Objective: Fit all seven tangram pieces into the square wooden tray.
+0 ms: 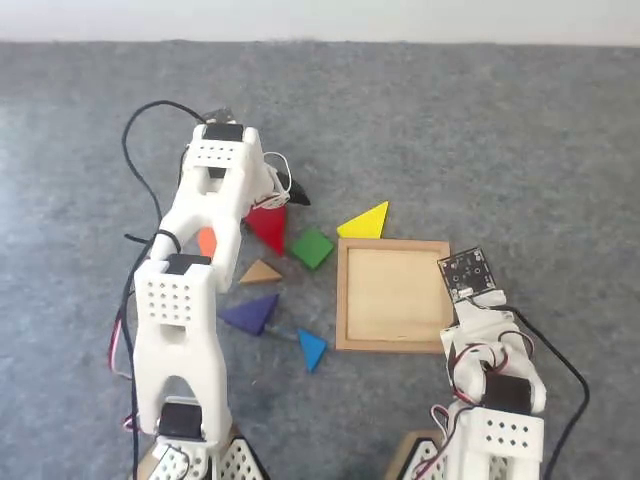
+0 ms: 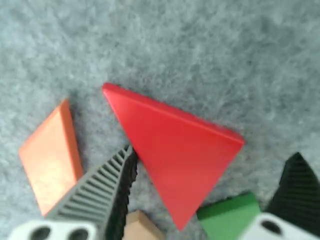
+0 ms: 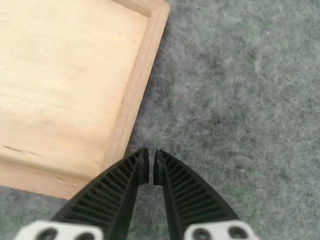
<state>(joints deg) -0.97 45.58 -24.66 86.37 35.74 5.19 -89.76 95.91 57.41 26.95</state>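
The red triangle (image 2: 175, 155) lies flat on the grey felt between the spread fingers (image 2: 117, 185) of my open left gripper (image 2: 212, 155), which touch nothing. In the high view this gripper (image 1: 280, 203) hangs over the red triangle (image 1: 268, 226), left of the empty square wooden tray (image 1: 345, 295). Around it lie the orange parallelogram (image 1: 207, 241), green square (image 1: 310, 248), yellow triangle (image 1: 365, 222), tan triangle (image 1: 260, 272), purple triangle (image 1: 250, 315) and blue triangle (image 1: 312, 348). My right gripper (image 3: 150, 155) is shut and empty, just off the tray's rim (image 3: 135, 95) over the felt.
Grey felt covers the whole table. The left arm (image 1: 185, 300) stretches over the area left of the pieces, its black cable looping beside it. The right arm (image 1: 485, 350) stands at the tray's right edge. Open felt lies beyond and right of the tray.
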